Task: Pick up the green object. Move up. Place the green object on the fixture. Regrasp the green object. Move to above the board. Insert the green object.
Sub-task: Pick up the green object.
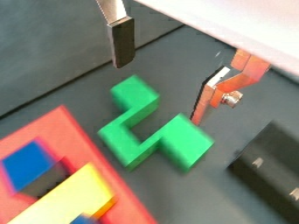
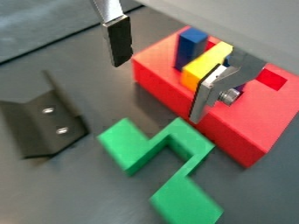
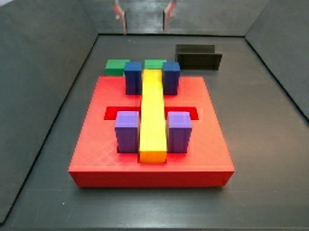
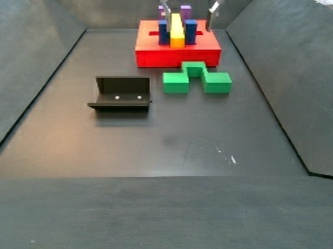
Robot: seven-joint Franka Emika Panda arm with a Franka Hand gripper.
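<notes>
The green object (image 1: 149,129) lies flat on the dark floor, between the board (image 1: 47,140) and the fixture (image 1: 271,166). Both side views show it close beside the board's end (image 3: 135,65) (image 4: 196,78). My gripper (image 1: 160,90) is open and empty, raised above the green object, with its two fingers (image 1: 121,42) spread to either side and not touching it. The other wrist view shows the same: gripper (image 2: 156,90), green object (image 2: 158,157), fixture (image 2: 47,118) and board (image 2: 251,122). In the side views only the fingertips of the gripper show (image 3: 144,13) (image 4: 189,10).
The red board carries a long yellow bar (image 3: 152,113), blue blocks (image 3: 133,77) and purple blocks (image 3: 126,131). The fixture (image 4: 121,94) stands apart from the board. Raised dark walls (image 3: 49,117) enclose the floor on all sides.
</notes>
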